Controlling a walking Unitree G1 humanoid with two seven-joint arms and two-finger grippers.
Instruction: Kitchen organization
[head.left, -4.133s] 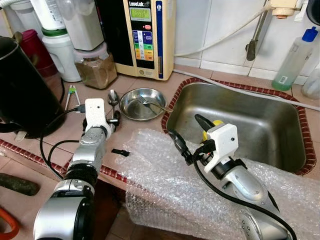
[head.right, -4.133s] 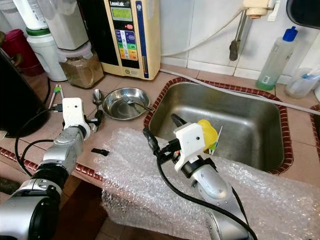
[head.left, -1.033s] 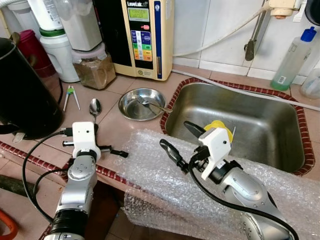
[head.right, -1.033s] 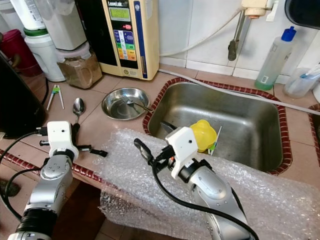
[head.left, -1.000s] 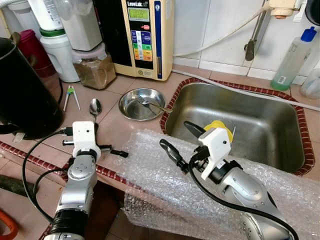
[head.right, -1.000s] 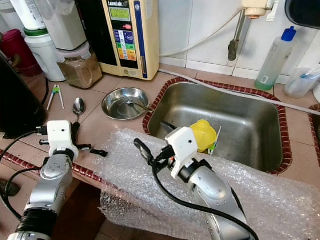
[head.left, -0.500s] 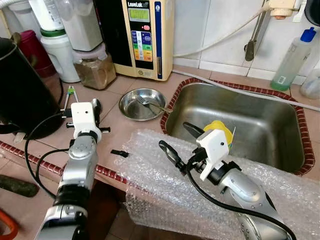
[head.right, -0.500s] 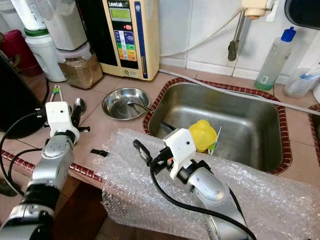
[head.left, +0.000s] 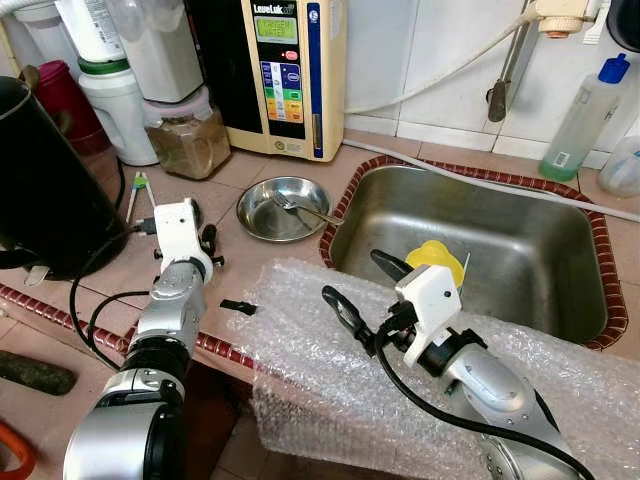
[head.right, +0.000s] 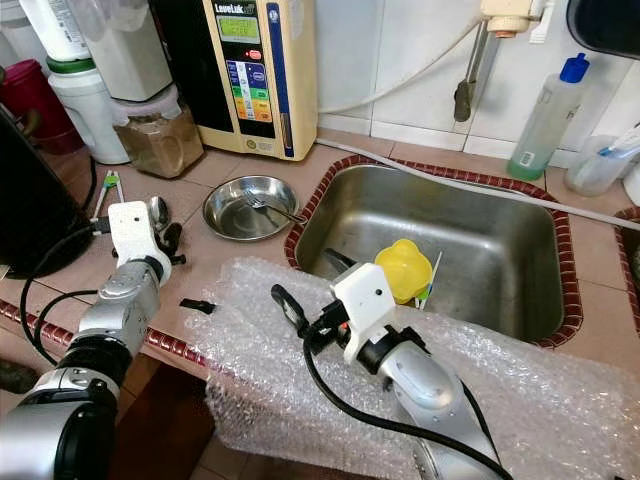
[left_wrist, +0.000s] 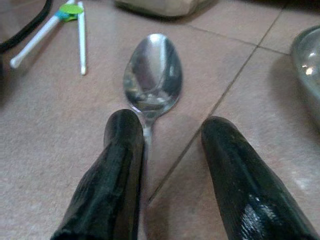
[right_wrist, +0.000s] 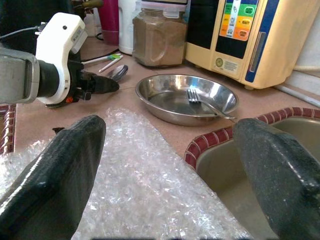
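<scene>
shiny steel spoon (left_wrist: 152, 75), bowl up

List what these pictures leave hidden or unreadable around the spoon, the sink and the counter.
- Spoon handle: hidden in the left wrist view behind the left gripper's open fingers.
- Item beside the yellow cup in the sink: too thin to identify in the eye views.
- Small black piece on the counter: too small to identify.
- Black appliance: cut by the picture's left edge.
</scene>
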